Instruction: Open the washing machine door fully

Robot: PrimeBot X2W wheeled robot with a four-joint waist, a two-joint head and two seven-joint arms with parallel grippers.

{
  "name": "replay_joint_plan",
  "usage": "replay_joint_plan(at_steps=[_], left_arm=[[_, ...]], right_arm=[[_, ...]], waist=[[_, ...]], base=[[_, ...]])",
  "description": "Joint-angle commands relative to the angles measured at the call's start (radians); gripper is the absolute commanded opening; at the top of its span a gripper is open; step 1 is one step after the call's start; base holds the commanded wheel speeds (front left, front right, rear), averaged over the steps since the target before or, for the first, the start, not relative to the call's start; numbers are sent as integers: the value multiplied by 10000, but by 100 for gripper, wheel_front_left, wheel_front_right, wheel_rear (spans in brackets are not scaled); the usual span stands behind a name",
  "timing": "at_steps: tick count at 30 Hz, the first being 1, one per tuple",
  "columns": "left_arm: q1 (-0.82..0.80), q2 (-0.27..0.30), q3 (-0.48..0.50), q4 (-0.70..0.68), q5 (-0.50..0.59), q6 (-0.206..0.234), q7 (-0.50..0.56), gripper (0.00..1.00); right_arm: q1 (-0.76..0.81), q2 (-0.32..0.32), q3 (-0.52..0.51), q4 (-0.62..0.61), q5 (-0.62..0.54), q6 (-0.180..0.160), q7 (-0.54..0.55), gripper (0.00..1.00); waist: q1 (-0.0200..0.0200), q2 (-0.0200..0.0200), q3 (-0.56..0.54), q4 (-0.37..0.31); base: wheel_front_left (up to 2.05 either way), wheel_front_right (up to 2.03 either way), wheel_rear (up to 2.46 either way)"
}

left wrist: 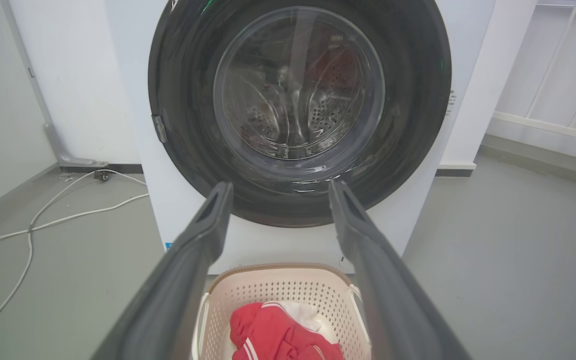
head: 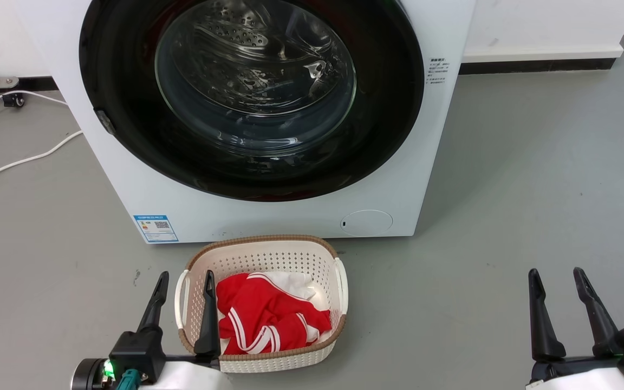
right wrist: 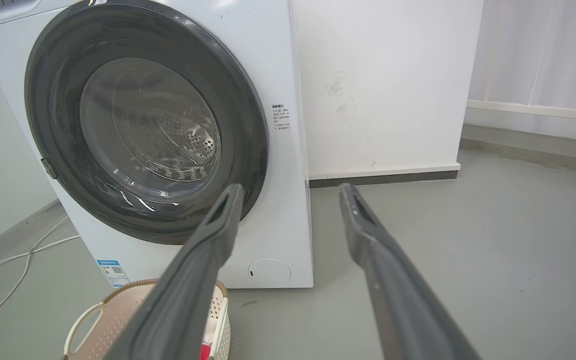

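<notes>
Left hand [head: 187, 273] and right hand [head: 555, 271] spread empty; washing machine door [head: 252, 92] shut, its top rim [right wrist: 133, 6] seen from right wrist.

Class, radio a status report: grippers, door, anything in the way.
Left gripper open, empty. Right gripper open, empty. Door shut, untouched. Basket sits before machine.

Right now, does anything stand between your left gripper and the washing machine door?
Yes: the laundry basket sits on the floor between the left gripper and the washing machine door, low; above its rim the way looks clear.
</notes>
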Motion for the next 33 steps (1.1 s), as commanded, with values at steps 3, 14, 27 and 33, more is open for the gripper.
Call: replay_joint_plan(at_steps=[3, 14, 27, 33], left_arm=[[126, -30, 22, 2, 324, -50, -129, 100], [216, -94, 204, 65, 598, -168, -244, 100], [177, -104, 166, 181, 442, -121, -244, 100], [237, -104, 152, 209, 449, -69, -244, 100]], right_arm=[[154, 6, -68, -14, -139, -3, -125, 100], [296, 9, 9, 141, -72, -3, -242, 100], [279, 9, 145, 243, 190, -3, -238, 100], [297, 9, 138, 257, 59, -3, -237, 100]], waist=[[0, 0, -8, -3], [0, 0, -38, 1], [0, 0, -53, 47], [0, 0, -74, 51]], base=[[0, 0, 0], [0, 0, 0], [0, 0, 0], [0, 0, 0]])
